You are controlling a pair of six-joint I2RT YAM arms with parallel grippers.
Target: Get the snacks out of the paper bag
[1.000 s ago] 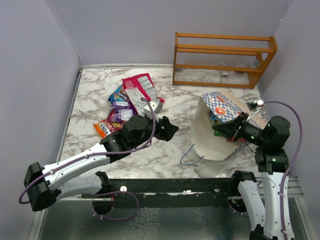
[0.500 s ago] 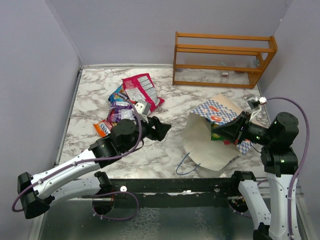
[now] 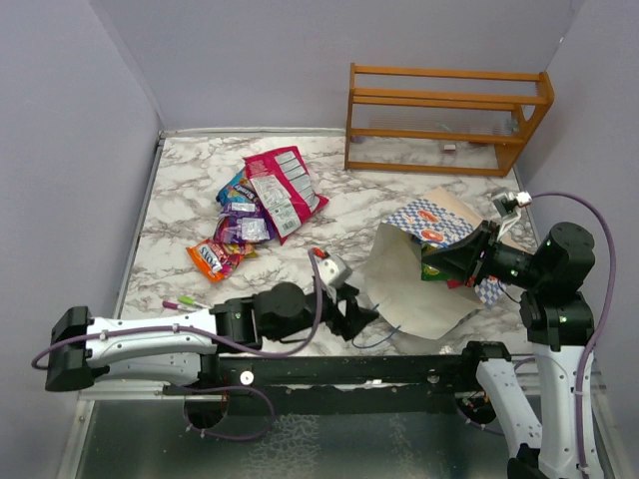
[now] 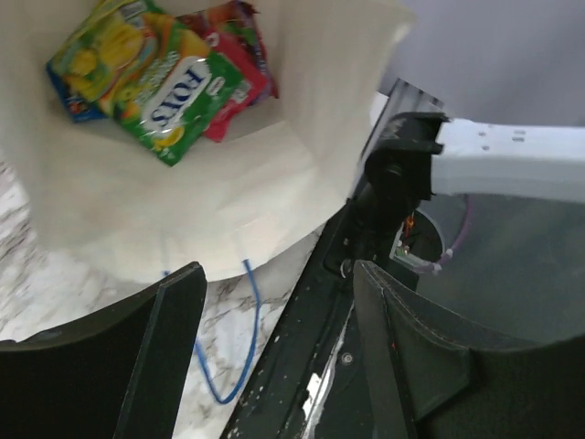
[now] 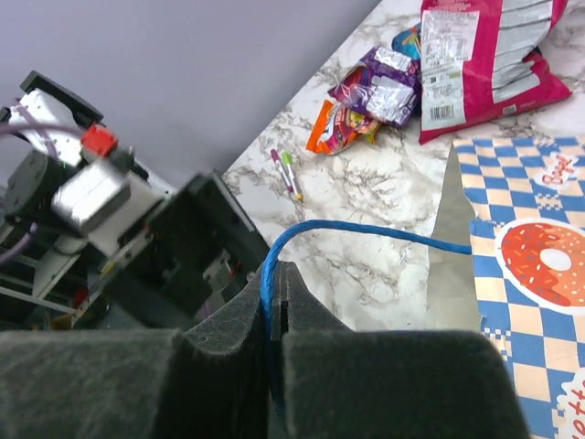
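Glossy snack packets [image 3: 262,205] lie piled far left, but green and red packets [image 4: 174,101] sit inside the blue-and-white chequered paper bag [image 3: 431,215] at right, its blue cord [image 5: 366,229] pinched by the right gripper [image 5: 279,274], the left gripper [image 4: 279,274] gaping empty.

Paper bag [image 3: 404,279] on side w/ snacks [image 4: 155,87] inside; snack pile [image 3: 262,200] far-left.

In your top view, the wall of the paper bag [image 3: 409,284] hid most of the packets [image 3: 436,267] inside. In your right wrist view, the left arm [image 5: 137,229] was blurred, and the blue cord handle [image 5: 366,229] ran out of sight between the right gripper [image 5: 279,285] fingers [image 5: 384,384].
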